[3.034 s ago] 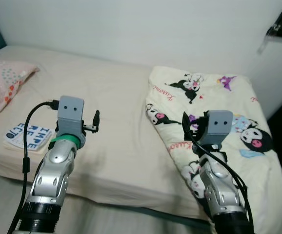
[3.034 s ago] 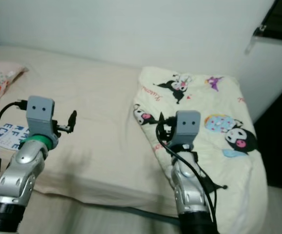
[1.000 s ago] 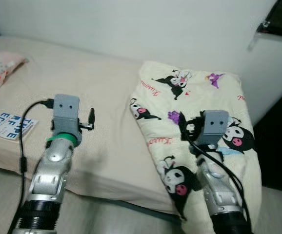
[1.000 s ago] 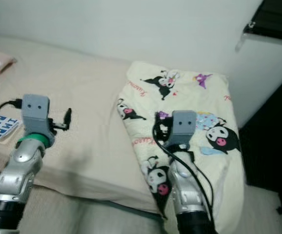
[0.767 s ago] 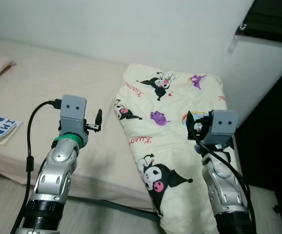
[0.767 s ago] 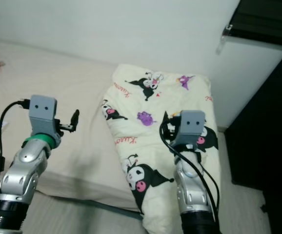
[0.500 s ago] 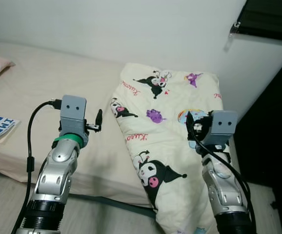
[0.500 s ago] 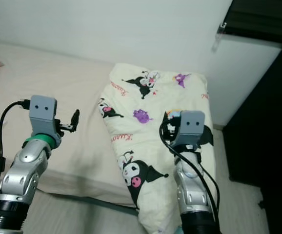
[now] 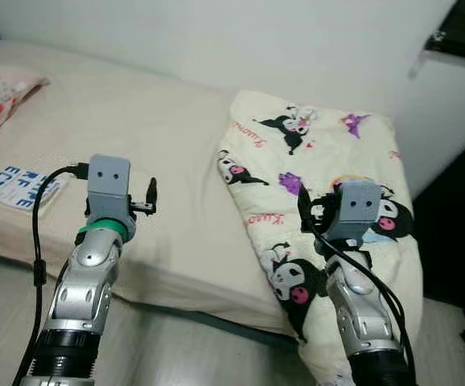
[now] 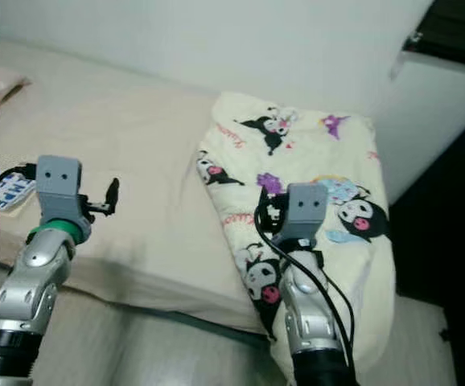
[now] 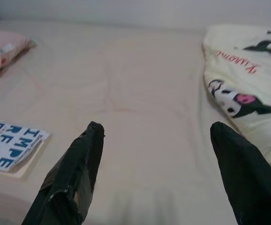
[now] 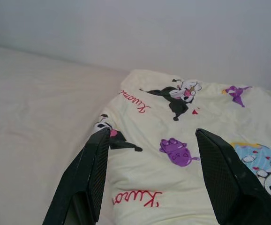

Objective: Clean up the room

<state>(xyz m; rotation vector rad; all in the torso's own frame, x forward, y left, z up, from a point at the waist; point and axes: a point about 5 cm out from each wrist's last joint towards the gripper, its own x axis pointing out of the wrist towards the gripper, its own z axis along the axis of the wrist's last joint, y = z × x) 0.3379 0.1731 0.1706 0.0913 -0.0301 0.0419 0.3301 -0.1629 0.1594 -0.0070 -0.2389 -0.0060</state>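
Bed [image 9: 184, 153] w/ beige sheet runs along a white wall. Folded cream blanket [image 9: 329, 173] w/ cartoon prints lies on the bed's right part, its near edge hanging over the bed front toward the floor. Booklet [image 9: 19, 186] w/ blue letters sits near the bed's front edge on the left; pink patterned pillow [image 9: 3, 96] further back at the left.

Left pincer [image 11: 156, 140] held up over the sheet, between booklet and blanket, touching nothing; fingers [image 11: 77, 164] spread wide, nothing between them. Right pincer [image 12: 152, 150] raised over the blanket, fingers [image 12: 95, 161] also wide apart, empty, not touching the fabric.

Head views: both arms w/ grey camera boxes on the wrists, black cables, and the floor strip below the bed; fingers mostly hidden behind the boxes, esp. on the right arm. Dark furniture [image 10: 458, 201] at far right shows there. Wrist views give the finger spread clearly: left wrist view has booklet, pillow corner and blanket edge w/ red script; right wrist view has blanket prints (black-white characters, purple figure, red script) and the wall behind.
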